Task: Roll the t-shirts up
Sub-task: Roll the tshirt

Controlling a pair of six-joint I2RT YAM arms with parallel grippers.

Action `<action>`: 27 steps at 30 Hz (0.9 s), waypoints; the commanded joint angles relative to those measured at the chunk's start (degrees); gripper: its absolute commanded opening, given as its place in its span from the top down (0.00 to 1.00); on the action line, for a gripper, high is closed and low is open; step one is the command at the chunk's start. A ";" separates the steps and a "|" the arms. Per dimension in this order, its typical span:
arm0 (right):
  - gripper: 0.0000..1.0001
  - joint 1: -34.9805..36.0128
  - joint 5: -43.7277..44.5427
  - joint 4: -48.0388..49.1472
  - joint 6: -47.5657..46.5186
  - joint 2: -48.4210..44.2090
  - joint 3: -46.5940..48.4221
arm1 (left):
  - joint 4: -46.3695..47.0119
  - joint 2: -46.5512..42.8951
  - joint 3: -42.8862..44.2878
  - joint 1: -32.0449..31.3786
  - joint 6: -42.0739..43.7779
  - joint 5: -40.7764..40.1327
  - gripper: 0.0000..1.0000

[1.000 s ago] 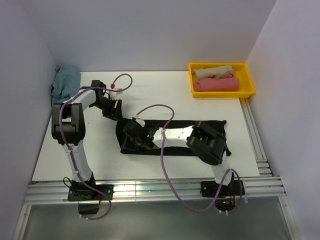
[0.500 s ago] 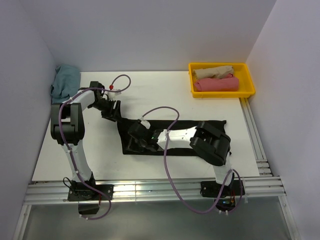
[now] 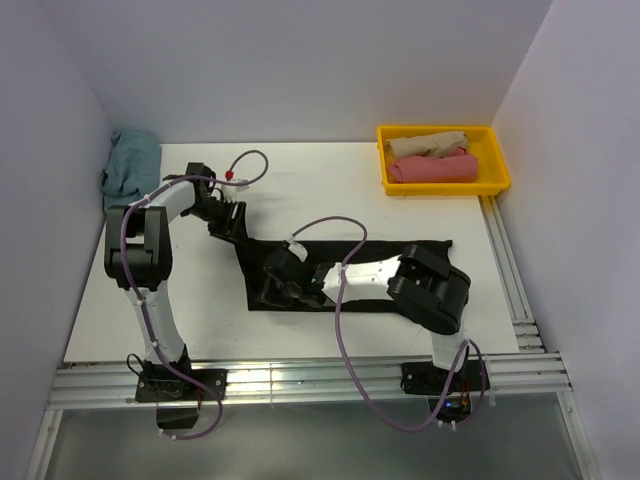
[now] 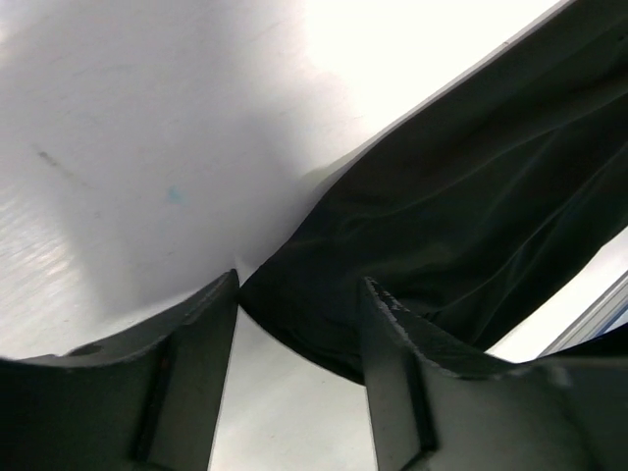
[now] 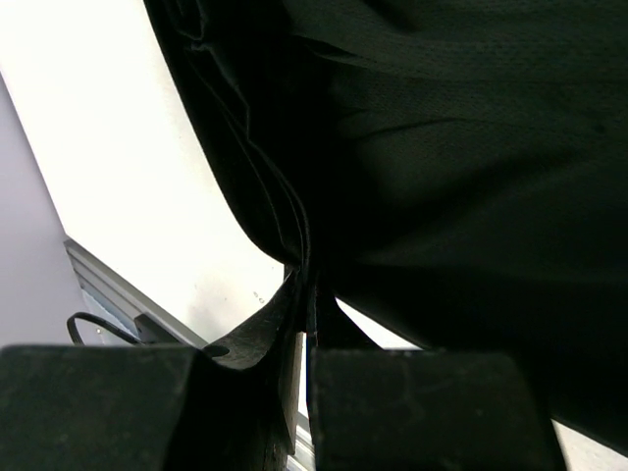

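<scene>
Black t-shirt [image 3: 385,247], folded into a long flat strip, lies mid table [image 3: 330,190], running 9 to 3 o'clock. R gripper [image 5: 309,294] pinches its 8 o'clock edge; L gripper [image 4: 299,294] is spread around its 10 o'clock corner.

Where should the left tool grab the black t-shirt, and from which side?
The black t-shirt's far left corner, from the far left: it lies flat between the open fingers of the left tool, while the right tool pinches the left end.
</scene>
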 commanded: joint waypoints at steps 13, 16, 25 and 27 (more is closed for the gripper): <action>1.00 -0.65 2.29 3.89 1.85 -3.74 -3.76 | -2.09 -1.18 6.15 -4.07 -3.14 -2.48 0.78; 1.00 -0.74 2.37 4.24 1.94 -3.83 -4.21 | -2.62 -0.65 7.47 -4.77 -4.11 -4.58 0.78; 1.00 -0.65 2.81 3.72 0.88 -4.01 -4.03 | -3.59 1.37 9.06 -8.90 -5.52 -11.71 0.77; 1.00 -0.65 2.81 3.98 0.97 -4.18 -4.03 | -3.41 1.64 9.06 -9.96 -5.61 -13.12 0.77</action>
